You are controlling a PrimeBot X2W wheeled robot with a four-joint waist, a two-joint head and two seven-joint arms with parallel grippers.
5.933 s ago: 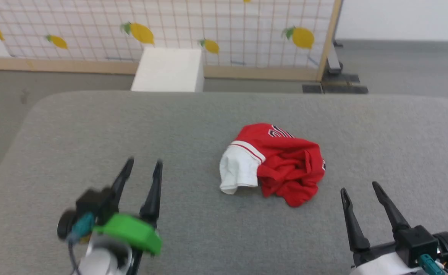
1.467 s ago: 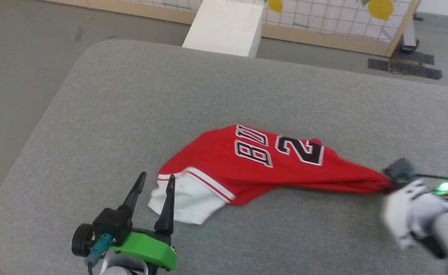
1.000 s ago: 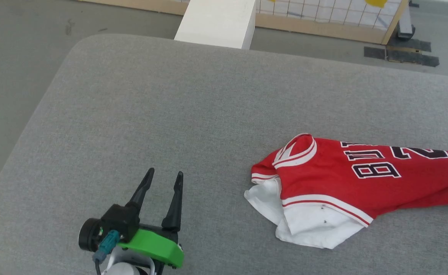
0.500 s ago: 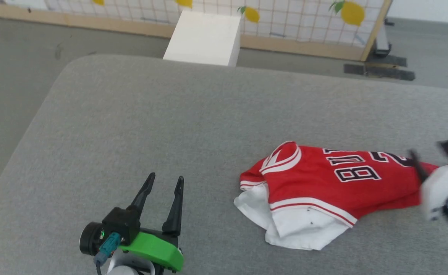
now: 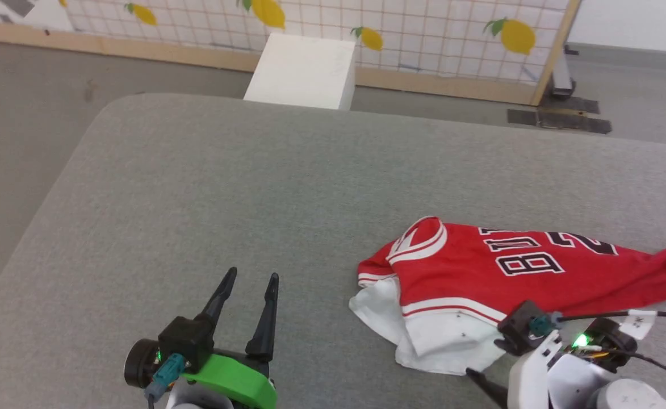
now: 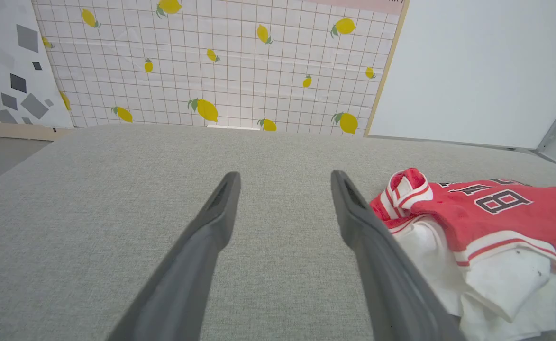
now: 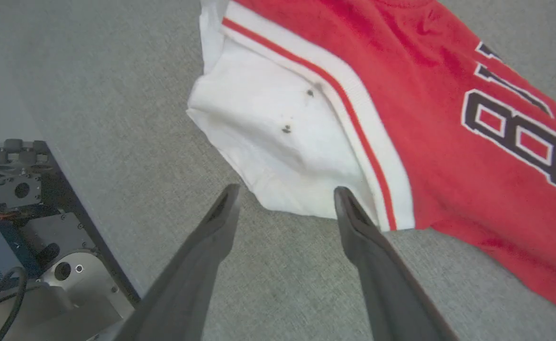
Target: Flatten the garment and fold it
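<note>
The garment [image 5: 514, 272], a red jersey with black lettering and white sleeves, lies stretched sideways on the right of the grey table, collar to the left. My right gripper [image 7: 286, 192] is open just above the table at the near edge of the white sleeve [image 7: 282, 128], its fingertips at the cloth's edge with nothing between them. One of its fingers [image 5: 483, 383] shows at the bottom of the head view. My left gripper [image 5: 252, 276] is open and empty, left of the garment [image 6: 496, 213] and apart from it.
The grey padded table [image 5: 253, 170] has a rounded edge on the left and far side. A white box [image 5: 301, 71] stands on the floor beyond it, before a lemon-print grid screen [image 5: 423, 28]. The robot's base [image 7: 22, 237] lies below the near edge.
My right gripper has come round from the garment's right end to the near side by the white sleeve. The head camera has shifted. My left gripper has moved a little down and sideways.
</note>
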